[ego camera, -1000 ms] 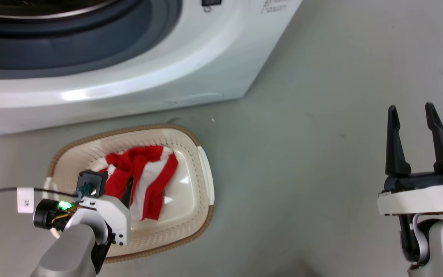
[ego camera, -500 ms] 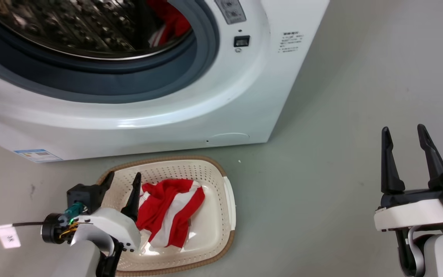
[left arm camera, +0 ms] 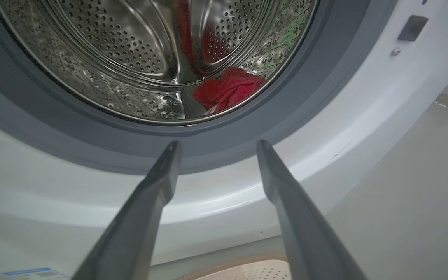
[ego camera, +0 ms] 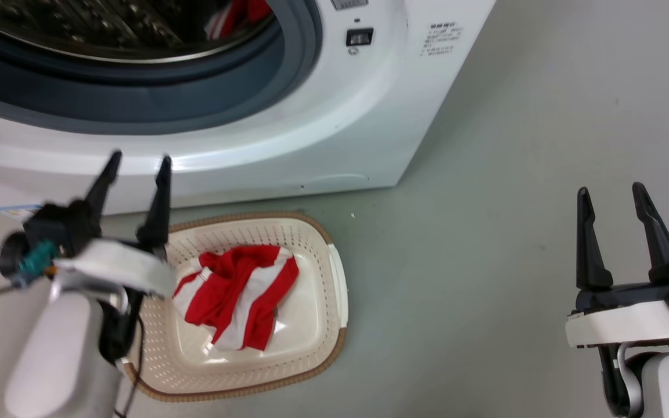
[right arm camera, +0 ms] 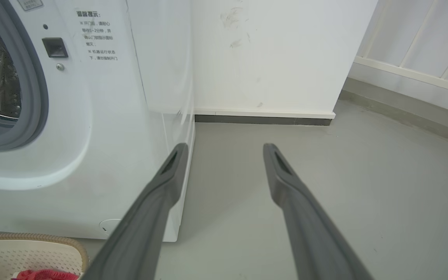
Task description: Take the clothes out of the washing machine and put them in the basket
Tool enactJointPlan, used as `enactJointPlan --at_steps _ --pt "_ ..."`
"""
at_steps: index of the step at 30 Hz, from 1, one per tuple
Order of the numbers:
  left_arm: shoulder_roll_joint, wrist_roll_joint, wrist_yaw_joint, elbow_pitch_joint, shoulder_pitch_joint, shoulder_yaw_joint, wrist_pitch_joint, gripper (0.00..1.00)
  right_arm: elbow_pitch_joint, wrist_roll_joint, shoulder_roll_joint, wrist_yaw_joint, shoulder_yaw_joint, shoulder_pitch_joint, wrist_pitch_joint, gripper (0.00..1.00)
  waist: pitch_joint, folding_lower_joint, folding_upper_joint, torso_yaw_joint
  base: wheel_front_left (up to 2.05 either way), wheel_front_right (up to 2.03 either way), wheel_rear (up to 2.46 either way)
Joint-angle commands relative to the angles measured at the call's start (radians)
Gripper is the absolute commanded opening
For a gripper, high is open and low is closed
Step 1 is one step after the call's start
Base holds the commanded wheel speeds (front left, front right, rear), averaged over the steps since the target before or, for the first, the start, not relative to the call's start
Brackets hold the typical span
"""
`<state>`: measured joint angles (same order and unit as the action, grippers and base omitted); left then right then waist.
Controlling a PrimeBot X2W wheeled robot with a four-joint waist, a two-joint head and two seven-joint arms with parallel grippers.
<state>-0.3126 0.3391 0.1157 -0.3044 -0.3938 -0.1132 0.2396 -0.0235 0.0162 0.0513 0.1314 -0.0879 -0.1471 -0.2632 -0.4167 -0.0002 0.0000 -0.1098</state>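
Left claw (ego camera: 140, 157) has lifted clear of the basket (ego camera: 253, 216), wide and empty, and now aims at the washing machine (ego camera: 311, 133) behind the basket. One red-and-white garment (ego camera: 241, 290) lies in the basket. The second garment (left arm camera: 228, 89) sits in the drum (left arm camera: 130, 50), so I'd call it half done. Right claw (ego camera: 610, 188) is wide and empty, well right of the basket.

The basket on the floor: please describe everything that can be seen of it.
The basket is a cream-white oval of plastic with perforated walls, a brown woven-look rim and a white side handle. It stands upright on the grey floor, just in front of the washing machine. One red and white garment lies crumpled inside.
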Motion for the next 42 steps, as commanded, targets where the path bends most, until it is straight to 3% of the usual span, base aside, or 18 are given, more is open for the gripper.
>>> enactJointPlan --at_steps 1,11,17,20,23,31,42 --pt "-0.019 0.010 0.004 0.012 -0.044 0.001 -0.021 1.00 0.005 -0.001 -0.002 -0.001 0.003 -0.020 -0.002 1.00 -0.058 0.0002 0.0000 -0.028 0.00 0.00 0.00" --pt "-0.195 0.120 0.013 0.058 -0.404 -0.011 -0.316 1.00 0.034 0.063 -0.002 -0.001 0.056 -0.052 -0.002 1.00 -0.270 0.0002 0.0000 -0.139 0.00 0.00 0.00" --pt "-0.299 0.209 0.014 -0.005 -0.668 -0.040 -0.522 1.00 0.035 0.114 -0.002 -0.001 0.098 -0.071 -0.002 1.00 -0.382 0.0002 0.0000 -0.212 0.00 0.00 0.00" --pt "-0.320 0.244 0.014 -0.059 -0.797 -0.042 -0.625 1.00 0.037 0.142 -0.002 -0.001 0.126 -0.082 -0.002 1.00 -0.423 0.0002 0.0000 -0.251 0.00 0.00 0.00" --pt "-0.364 0.220 0.011 -0.115 -0.926 -0.062 -0.723 1.00 0.044 0.160 -0.002 -0.001 0.164 -0.084 -0.002 1.00 -0.453 0.0002 0.0000 -0.298 0.00 0.00 0.00" --pt "-0.330 0.211 -0.040 -0.343 -1.195 -0.101 -0.916 1.00 0.054 0.206 -0.002 -0.001 0.197 -0.035 -0.002 1.00 -0.464 0.0002 0.0000 -0.356 0.00 0.00 0.00" --pt "-0.313 0.145 -0.007 -0.538 -1.310 -0.236 -1.078 1.00 0.070 0.225 -0.002 -0.001 0.220 0.011 -0.002 1.00 -0.475 0.0002 0.0000 -0.370 0.02 0.02 0.02"
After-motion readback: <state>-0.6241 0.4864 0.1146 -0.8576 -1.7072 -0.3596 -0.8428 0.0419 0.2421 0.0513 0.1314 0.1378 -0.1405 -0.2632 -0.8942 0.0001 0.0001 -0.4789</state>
